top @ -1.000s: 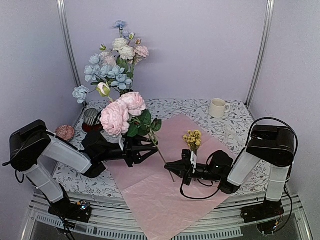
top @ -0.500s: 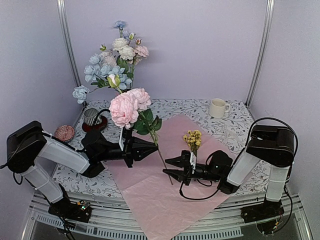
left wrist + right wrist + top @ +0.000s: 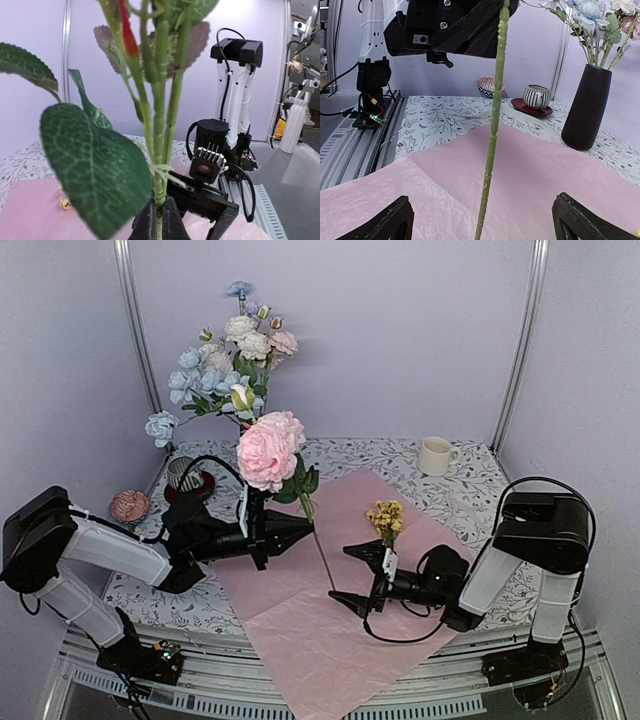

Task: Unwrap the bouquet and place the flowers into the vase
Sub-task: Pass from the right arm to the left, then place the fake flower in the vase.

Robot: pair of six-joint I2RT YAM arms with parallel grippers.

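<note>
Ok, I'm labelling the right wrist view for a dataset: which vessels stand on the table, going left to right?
Patterned bowl → striped cup → black vase. The green stem crosses the bowl, so it is left out.

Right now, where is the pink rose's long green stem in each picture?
Top external: green stem slants through the middle, from the shut left gripper down toward the open right gripper.
Left wrist: rises from bottom centre, huge and close.
Right wrist: stands upright mid-picture.
Shared landmark: pink wrapping paper, below it in every view.
</note>
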